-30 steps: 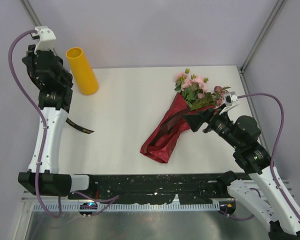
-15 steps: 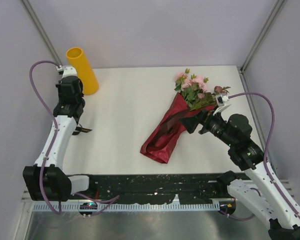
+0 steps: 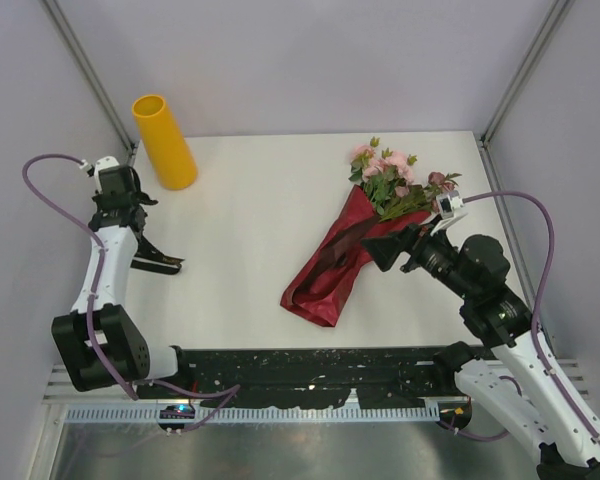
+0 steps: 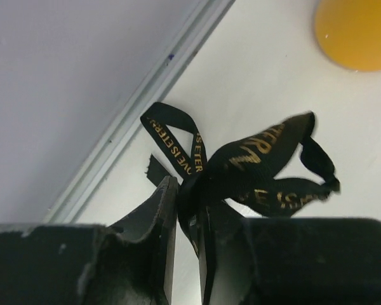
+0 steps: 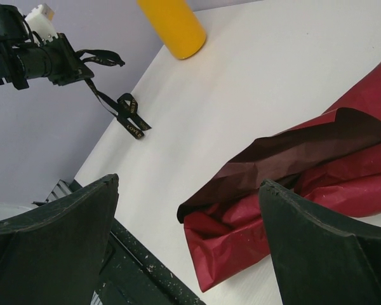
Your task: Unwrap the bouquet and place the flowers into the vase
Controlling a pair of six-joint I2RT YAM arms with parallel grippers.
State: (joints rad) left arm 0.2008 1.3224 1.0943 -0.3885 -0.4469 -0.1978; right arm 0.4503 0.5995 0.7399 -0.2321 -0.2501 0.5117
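Top external view puts the bouquet on the table's right half, flowers pointing toward the far right corner. The vase stands at the far left corner. The right gripper hovers spread wide beside the red paper. The left gripper pinches the black ribbon near the left edge. Unwrapping looks underway: next, drop the ribbon and peel the paper off the stems.

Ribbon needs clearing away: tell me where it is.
Top view, left edge of the table: black ribbon pinched in the left end effector, near the yellow vase.
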